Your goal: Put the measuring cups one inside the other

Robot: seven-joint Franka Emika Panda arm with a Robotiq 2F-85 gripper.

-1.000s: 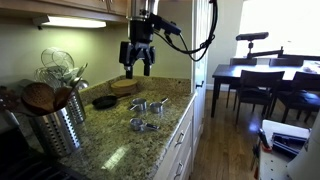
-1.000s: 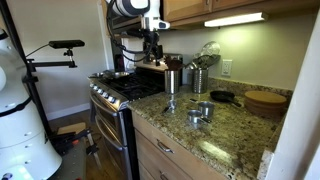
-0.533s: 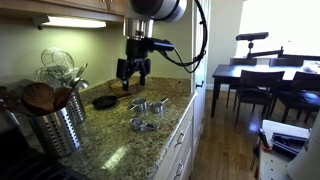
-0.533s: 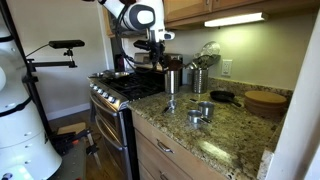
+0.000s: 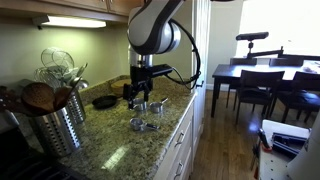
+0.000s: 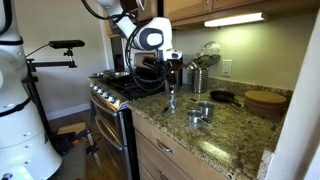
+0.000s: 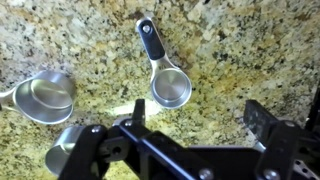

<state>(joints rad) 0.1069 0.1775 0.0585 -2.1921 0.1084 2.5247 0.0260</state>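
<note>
Three shiny silver measuring cups lie apart on the granite counter (image 7: pixel 230 50). In the wrist view a small cup with a dark handle (image 7: pixel 170 88) lies in the middle, a larger cup (image 7: pixel 47 97) at the left, and a third cup (image 7: pixel 63 150) at the lower left, partly hidden by the gripper body. In both exterior views they show as a loose cluster (image 5: pixel 145 124) (image 6: pixel 197 114). My gripper (image 7: pixel 197 115) is open and empty, hovering low over the cups (image 5: pixel 137 95) (image 6: pixel 170 85). The small cup lies between its fingers, just beyond them.
A black skillet (image 5: pixel 104 101) and a wooden board (image 5: pixel 125 86) lie behind the cups. A ribbed steel utensil canister (image 5: pixel 55 125) stands near the front. A stove (image 6: pixel 122 90) borders the counter. The counter edge (image 5: pixel 178 125) drops to the floor; a dining table (image 5: pixel 255 75) stands beyond.
The arm has come down from high above the counter to just over the measuring cups. The gripper stays open. The cups have not moved.
</note>
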